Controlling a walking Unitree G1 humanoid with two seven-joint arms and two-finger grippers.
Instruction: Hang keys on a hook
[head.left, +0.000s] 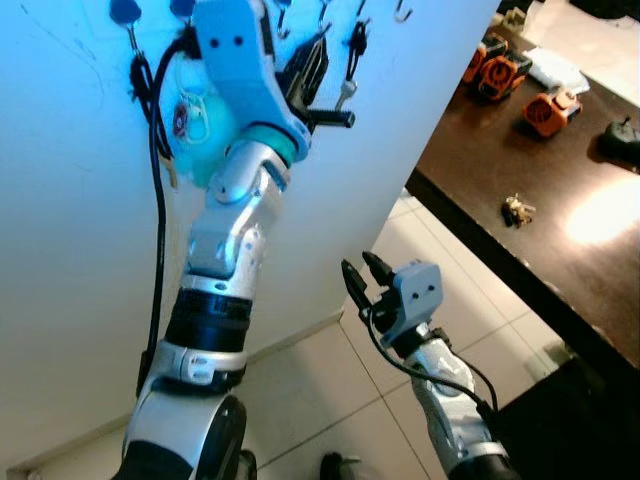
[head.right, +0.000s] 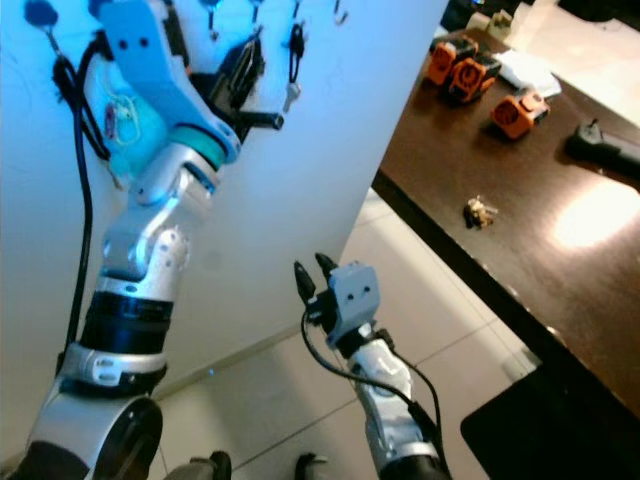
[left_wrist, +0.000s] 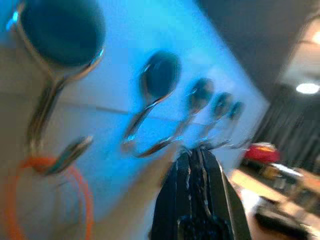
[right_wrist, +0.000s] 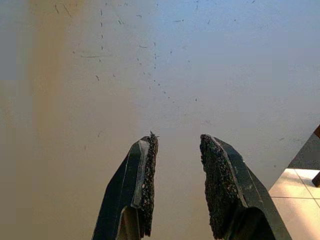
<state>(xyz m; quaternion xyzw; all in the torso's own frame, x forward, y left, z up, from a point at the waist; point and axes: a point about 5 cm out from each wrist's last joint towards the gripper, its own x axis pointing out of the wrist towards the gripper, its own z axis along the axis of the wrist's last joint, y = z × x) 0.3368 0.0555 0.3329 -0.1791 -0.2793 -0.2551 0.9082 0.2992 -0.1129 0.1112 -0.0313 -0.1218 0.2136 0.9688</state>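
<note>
Where the hooks line up, small keys dangle.

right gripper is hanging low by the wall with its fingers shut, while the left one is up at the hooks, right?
Not quite: the right gripper hangs low by the wall, but the right wrist view shows its fingers open, with a gap between them. The left gripper is indeed up at the hooks.

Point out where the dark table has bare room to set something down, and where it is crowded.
The dark table is bare along its near edge, from the small bunch of keys toward the robot. A bright bare patch lies right of the keys. The far end is crowded: orange battery packs, another orange pack, white papers and a black object.
</note>
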